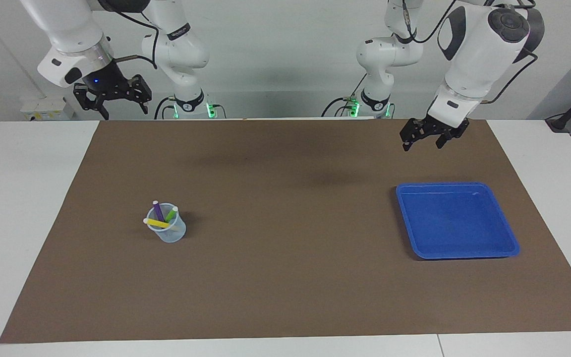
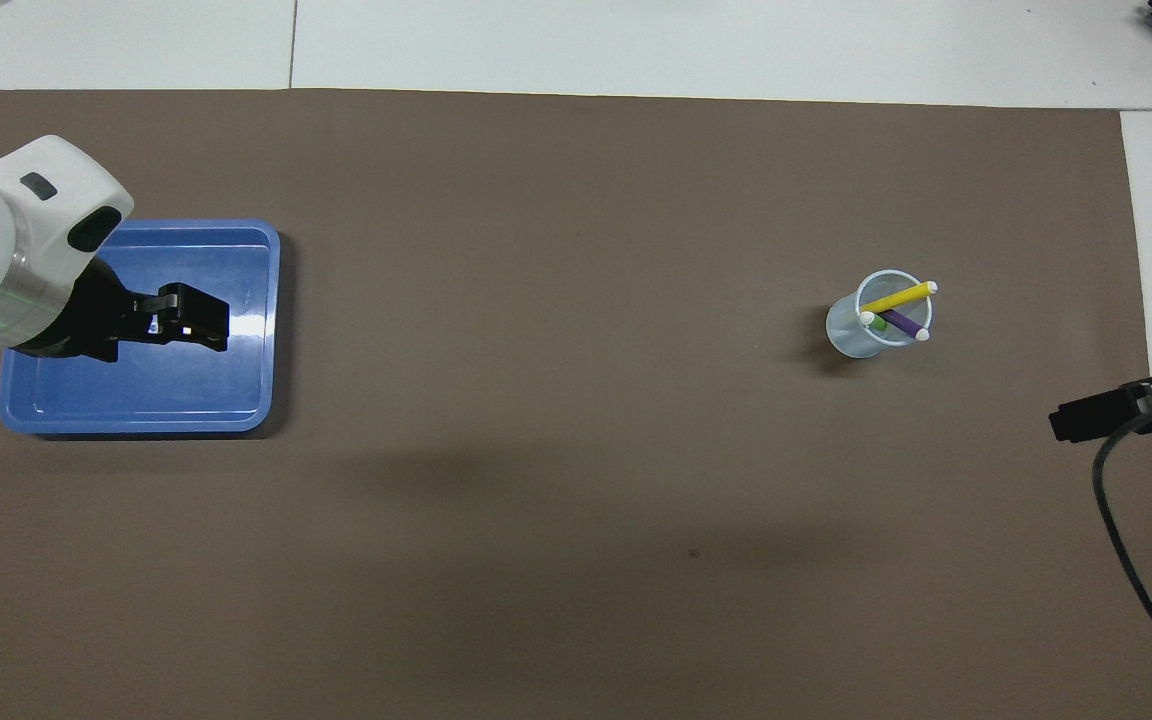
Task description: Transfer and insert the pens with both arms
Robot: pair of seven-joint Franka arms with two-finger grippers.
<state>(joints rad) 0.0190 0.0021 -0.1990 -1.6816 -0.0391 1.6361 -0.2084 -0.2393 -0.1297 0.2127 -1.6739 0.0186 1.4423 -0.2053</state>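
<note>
Three pens stand in a clear plastic cup point(image 1: 169, 230) point(image 2: 861, 330) on the brown mat, toward the right arm's end of the table. They are a purple one point(image 1: 157, 210) point(image 2: 902, 322), a green one point(image 1: 171, 214) point(image 2: 878, 324) and a yellow one point(image 1: 157, 223) point(image 2: 898, 297) leaning across the rim. My right gripper point(image 1: 114, 101) point(image 2: 1061, 425) hangs open and empty, high above the mat's corner by its own base. My left gripper point(image 1: 422, 144) point(image 2: 201, 325) is open and empty, raised over the blue tray's area.
A blue square tray point(image 1: 511, 243) point(image 2: 261, 420) lies on the mat point(image 1: 285, 277) toward the left arm's end, with nothing in it. White tabletop borders the mat. A black cable point(image 2: 1126, 560) loops down beside the right gripper.
</note>
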